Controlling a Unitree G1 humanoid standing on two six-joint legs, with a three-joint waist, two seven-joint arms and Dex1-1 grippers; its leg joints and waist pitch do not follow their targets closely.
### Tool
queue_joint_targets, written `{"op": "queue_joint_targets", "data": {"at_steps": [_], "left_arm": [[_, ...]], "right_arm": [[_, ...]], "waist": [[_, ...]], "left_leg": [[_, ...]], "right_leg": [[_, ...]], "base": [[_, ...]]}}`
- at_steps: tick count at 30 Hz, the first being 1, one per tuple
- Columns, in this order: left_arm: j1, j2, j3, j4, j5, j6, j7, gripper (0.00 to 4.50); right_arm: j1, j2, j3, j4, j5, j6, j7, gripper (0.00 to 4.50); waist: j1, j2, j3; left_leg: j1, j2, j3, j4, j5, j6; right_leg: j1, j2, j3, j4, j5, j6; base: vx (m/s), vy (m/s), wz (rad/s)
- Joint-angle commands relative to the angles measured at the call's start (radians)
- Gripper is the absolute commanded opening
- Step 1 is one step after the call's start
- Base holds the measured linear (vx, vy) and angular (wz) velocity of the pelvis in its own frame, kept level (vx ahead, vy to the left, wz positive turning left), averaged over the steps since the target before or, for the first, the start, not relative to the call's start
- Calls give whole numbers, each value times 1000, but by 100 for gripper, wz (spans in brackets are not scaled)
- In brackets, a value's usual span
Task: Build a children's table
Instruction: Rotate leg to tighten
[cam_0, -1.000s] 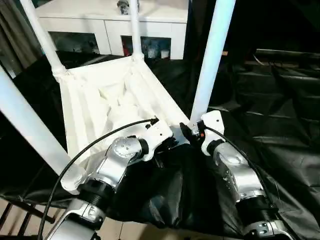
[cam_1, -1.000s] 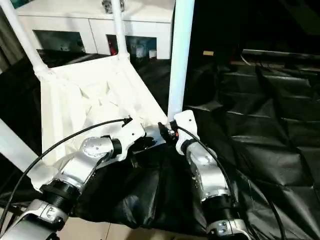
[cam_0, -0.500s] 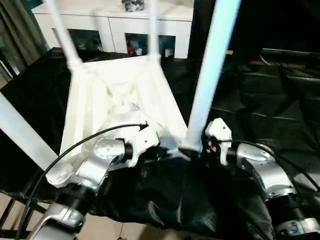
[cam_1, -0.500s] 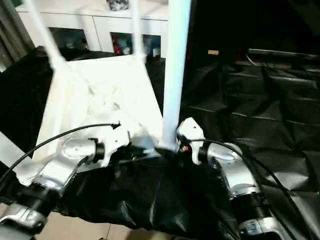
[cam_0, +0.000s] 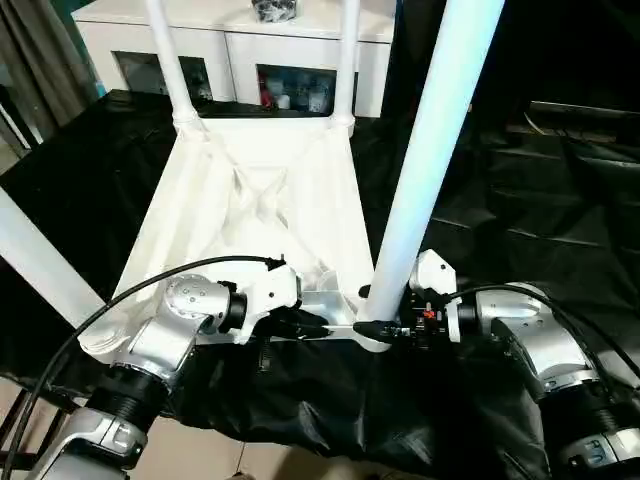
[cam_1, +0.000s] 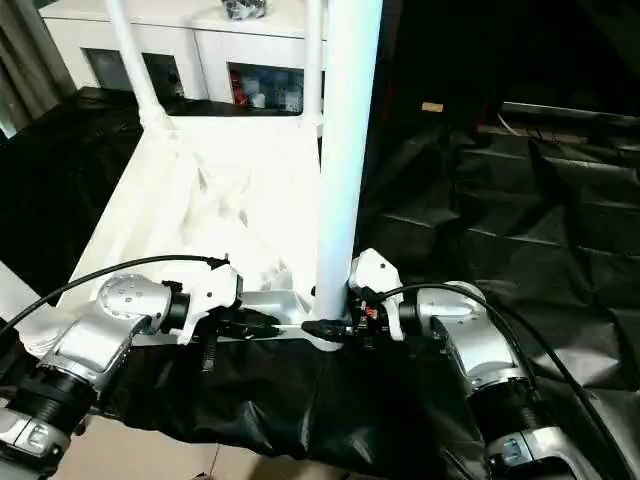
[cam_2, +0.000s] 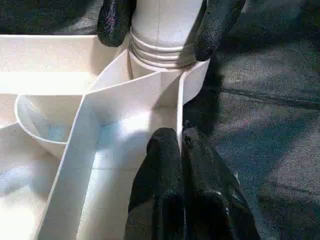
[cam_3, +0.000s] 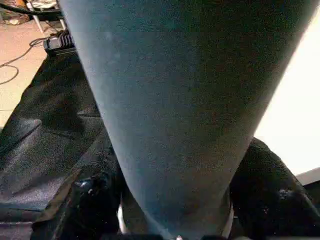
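Left eye view: the children's table lies upside down on the black-draped table, ribbed underside up, all four legs standing in their corner sockets. The near right leg rises steeply out of the near right corner; the near left leg crosses the left edge; the two far legs stand before the white cabinet. The left gripper lies level along the near rim of the top, fingers pressed together on that rim just left of the near right socket. The right gripper reaches in from the right at the base of the near right leg. Right eye view: the same arrangement, the right gripper's black fingers flanking the flared foot of that leg where it meets the socket. Left wrist view: the left fingers are clenched on a thin upright wall of the top beside the socket; beyond, the right gripper's two fingertips sit either side of the leg's ribbed collar, touching it. Right wrist view: the leg stands between the right gripper's two fingers, grasped at its base.
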Motion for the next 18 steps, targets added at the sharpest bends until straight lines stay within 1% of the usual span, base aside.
{"op": "queue_joint_targets", "data": {"at_steps": [1,2,3,5,6,7,8,9,10,11,12,13,14,15,16,17,18], "left_arm": [[-29,-17,5,12,-2,-5,55,0],[-29,-17,5,12,-2,-5,55,0],[-25,-26,7,10,4,2,80,0],[-22,-65,13,9,32,35,177,0],[-22,-87,18,10,42,49,223,0],[-22,-87,18,10,42,49,223,0],[-21,-132,19,7,56,71,293,0],[-21,-149,14,5,64,75,316,0],[-21,-163,10,3,72,80,335,0],[-21,-180,4,-1,79,89,355,0],[-21,-182,4,-2,79,90,357,0],[-23,-200,-2,-4,88,100,378,0],[-26,-222,-11,-7,99,113,401,0],[-29,-249,-24,-11,113,126,427,0],[-33,-269,-34,-13,124,134,451,0],[-33,-271,-35,-12,124,135,453,0],[-35,-273,-37,-11,125,136,455,0]], "right_arm": [[36,22,62,-12,4,31,22,254],[36,22,62,-12,4,31,22,254],[42,34,49,-14,6,37,-9,254],[45,96,4,12,-24,55,-182,254],[47,126,-15,26,-39,52,-261,254],[47,126,-15,26,-39,52,-261,254],[48,185,-44,48,-65,75,-411,253],[48,207,-54,54,-72,86,-464,252],[49,226,-60,59,-77,91,-502,251],[48,252,-66,66,-89,97,-561,251],[48,254,-67,67,-91,98,-567,251],[46,278,-71,74,-104,106,-623,251],[42,310,-75,84,-118,105,-691,251],[34,355,-90,100,-127,118,-774,251],[26,399,-107,108,-120,126,-822,251],[26,404,-108,107,-118,124,-823,251],[26,409,-104,101,-117,117,-817,251]], "waist": [[5,-15,-58],[5,-15,-58],[5,-16,-58],[6,-14,-55],[1,-17,-53],[-4,-19,-49],[-10,-18,-48],[-15,-17,-46],[-19,-18,-46],[-21,-19,-47],[-23,-13,-44],[-23,-16,-44],[-22,-7,-44],[-26,-10,-44],[-30,-7,-44],[-32,-7,-45],[-33,-8,-47]], "left_leg": [[-4,33,2,-53,-120,90],[-3,33,2,-53,-118,91],[-4,33,3,-53,-117,90],[-2,33,2,-56,-133,81],[-1,32,1,-58,-153,63],[-4,29,-3,-62,-182,41],[-3,29,-5,-64,-201,26],[-3,30,-5,-66,-212,19],[-2,27,-8,-67,-240,10],[-1,26,-8,-66,-249,10],[3,26,-7,-65,-269,12],[4,24,-7,-64,-276,15],[2,24,-9,-66,-272,17],[-2,24,-9,-67,-265,13],[-3,24,-10,-69,-264,7],[-2,24,-11,-70,-269,5],[-1,23,-12,-68,-270,8]], "right_leg": [[55,-68,36,-51,-184,-231],[54,-67,36,-51,-181,-232],[55,-67,36,-51,-179,-233],[51,-68,37,-55,-208,-225],[49,-68,37,-60,-247,-215],[50,-68,35,-65,-314,-195],[49,-69,36,-69,-366,-173],[45,-67,38,-72,-378,-168],[45,-67,35,-76,-425,-149],[43,-68,35,-78,-442,-141],[36,-67,38,-85,-465,-131],[35,-66,37,-86,-475,-127],[36,-67,39,-86,-476,-121],[35,-66,39,-86,-464,-119],[35,-66,39,-83,-450,-121],[34,-65,38,-84,-448,-122],[37,-64,38,-82,-429,-125]], "base": [[0,0,0],[0,0,0],[0,0,0],[0,0,0],[0,0,0],[0,0,0],[0,0,0],[0,0,0],[0,0,0],[0,0,0],[0,0,0],[0,0,0],[0,0,0],[0,0,0],[0,0,0],[0,0,0],[0,0,0]]}}
